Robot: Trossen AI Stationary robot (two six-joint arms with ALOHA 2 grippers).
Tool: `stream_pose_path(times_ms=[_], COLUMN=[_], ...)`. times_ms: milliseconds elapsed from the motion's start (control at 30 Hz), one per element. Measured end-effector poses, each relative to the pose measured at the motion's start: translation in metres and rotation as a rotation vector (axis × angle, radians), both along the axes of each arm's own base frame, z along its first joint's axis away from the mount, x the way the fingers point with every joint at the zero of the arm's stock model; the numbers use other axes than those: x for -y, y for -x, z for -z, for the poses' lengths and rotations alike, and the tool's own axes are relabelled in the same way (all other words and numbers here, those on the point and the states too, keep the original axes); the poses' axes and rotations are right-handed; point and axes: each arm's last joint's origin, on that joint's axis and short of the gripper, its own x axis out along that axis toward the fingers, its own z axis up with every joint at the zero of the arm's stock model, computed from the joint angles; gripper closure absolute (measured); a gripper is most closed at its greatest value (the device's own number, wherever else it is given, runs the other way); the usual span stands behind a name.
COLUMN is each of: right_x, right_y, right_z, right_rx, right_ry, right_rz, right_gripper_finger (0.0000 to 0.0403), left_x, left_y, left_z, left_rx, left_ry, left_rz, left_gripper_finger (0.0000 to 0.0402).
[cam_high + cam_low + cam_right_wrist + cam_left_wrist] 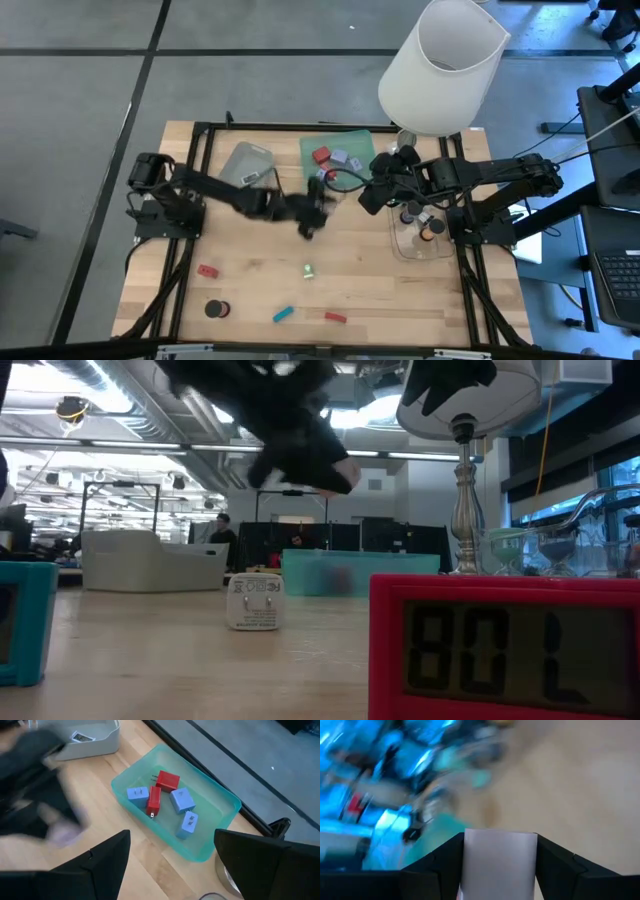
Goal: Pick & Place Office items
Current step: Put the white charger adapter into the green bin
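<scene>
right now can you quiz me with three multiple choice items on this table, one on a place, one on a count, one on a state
1. Where does the green tray sit on the table?
A. back middle
B. front left corner
C. on the floor

2. How many blue blocks lie in the green tray?
A. one
B. three
C. six

3. What is the left pincer doing?
A. hanging open with nothing in it
B. shut on a pale block
C. pressing the lamp

Answers: 1 A, the high view shows it at the table's back edge, between the arms. 2 B, the right wrist view shows three blue blocks beside the red ones. 3 B, the left wrist view shows the block between its fingers.
</scene>
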Motion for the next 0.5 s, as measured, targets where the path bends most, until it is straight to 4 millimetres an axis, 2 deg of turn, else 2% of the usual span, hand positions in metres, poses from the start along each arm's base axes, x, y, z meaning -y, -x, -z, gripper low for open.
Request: stream_pose_path(times_ms=[167, 333, 500], right_x=[0.000, 0.001, 0.003], right_y=[0.000, 0.000, 0.001], right_z=[0.000, -0.001, -0.002], right_rx=[-0.023, -0.033, -0.044], right_ry=[0.022, 0.081, 0.149], right_rz=[-0.029, -0.022, -0.011], right_gripper_finger=[0.0112, 0.0111, 0.0111], left_x=[-0.070, -0.140, -0.187], left_y=[-0.005, 0.006, 0.020], left_z=[-0.008, -0.007, 0.008], left_rx=[0.159, 0.266, 0.315], left_ry=[0.185, 0.389, 0.573], left_rz=[-0.182, -0.336, -0.521], left_gripper_finger=[0.0203, 0.0203, 0.0202])
